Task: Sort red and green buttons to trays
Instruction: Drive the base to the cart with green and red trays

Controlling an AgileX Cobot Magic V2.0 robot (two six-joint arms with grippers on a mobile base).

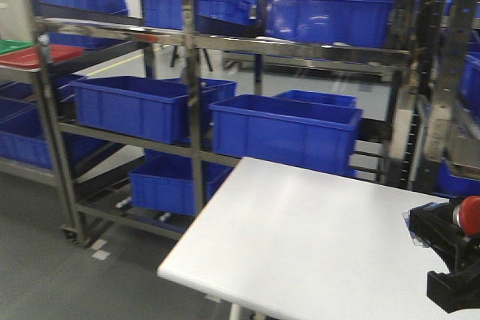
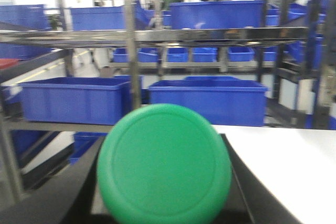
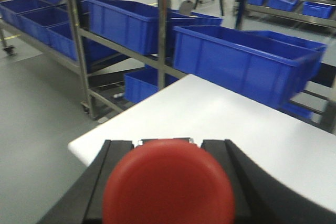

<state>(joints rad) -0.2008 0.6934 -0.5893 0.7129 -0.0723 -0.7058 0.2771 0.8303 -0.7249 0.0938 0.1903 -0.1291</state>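
Filling the lower half of the left wrist view, the green button (image 2: 164, 163) faces the lens dome-first, seated between the dark fingers (image 2: 63, 198) of the left gripper (image 2: 164, 187), which is clamped on it; its base is hidden behind the cap. Likewise, the red button (image 3: 168, 184) sits dome-forward in the right gripper (image 3: 168, 174), gripped between two black fingers (image 3: 107, 169), and the front view shows this pair at the far right edge, over the near right corner of the white table (image 1: 300, 237). Well apart from both buttons, the red tray (image 1: 41, 55) and the green tray (image 1: 11, 46) lie side by side on an upper shelf of the metal rack (image 1: 191, 73) at far left. Blue crates (image 1: 285, 129) fill the rack's other shelves behind the table.
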